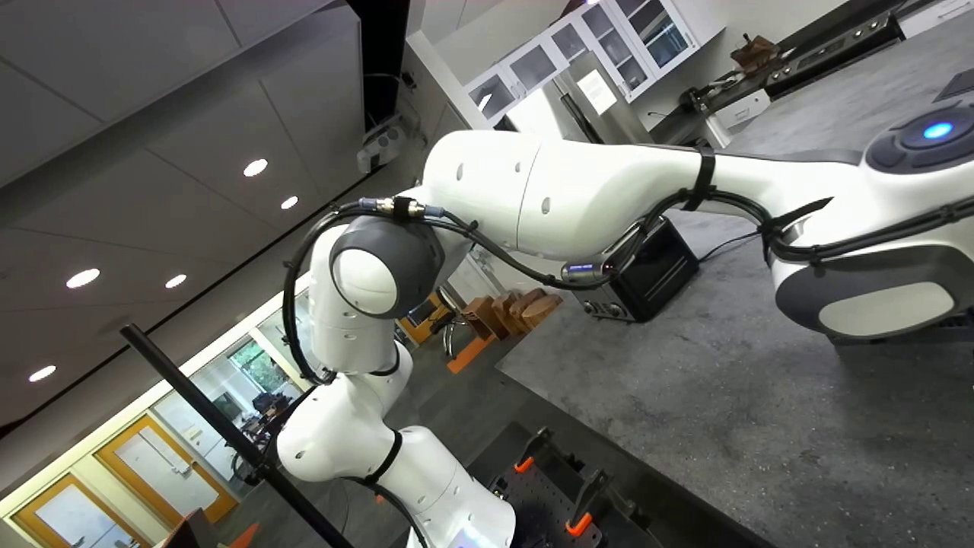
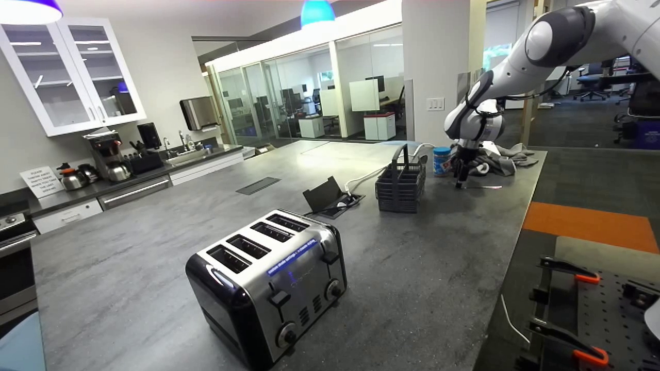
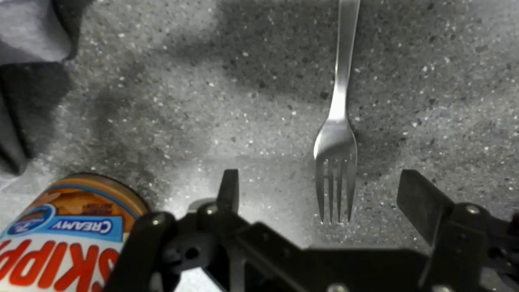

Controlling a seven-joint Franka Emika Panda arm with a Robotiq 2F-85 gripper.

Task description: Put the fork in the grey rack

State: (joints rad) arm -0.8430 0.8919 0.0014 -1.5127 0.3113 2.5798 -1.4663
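Note:
The silver fork (image 3: 336,138) lies flat on the grey counter in the wrist view, tines toward the gripper base, its handle running out of the top edge. It shows as a thin bright line (image 2: 487,187) in an exterior view. My gripper (image 3: 318,182) is open, with one finger on each side of the tines and touching neither side. In an exterior view the gripper (image 2: 460,178) points down close to the counter. The dark grey rack (image 2: 399,190), with a tall handle and divided compartments, stands on the counter beside it.
A Skippy jar (image 3: 69,239) with a blue lid (image 2: 441,154) stands close beside the gripper. Grey cloth (image 2: 502,159) lies behind it. An open outlet box (image 2: 330,198) with a white cord is near the rack. A toaster (image 2: 268,283) stands on the counter (image 2: 412,288).

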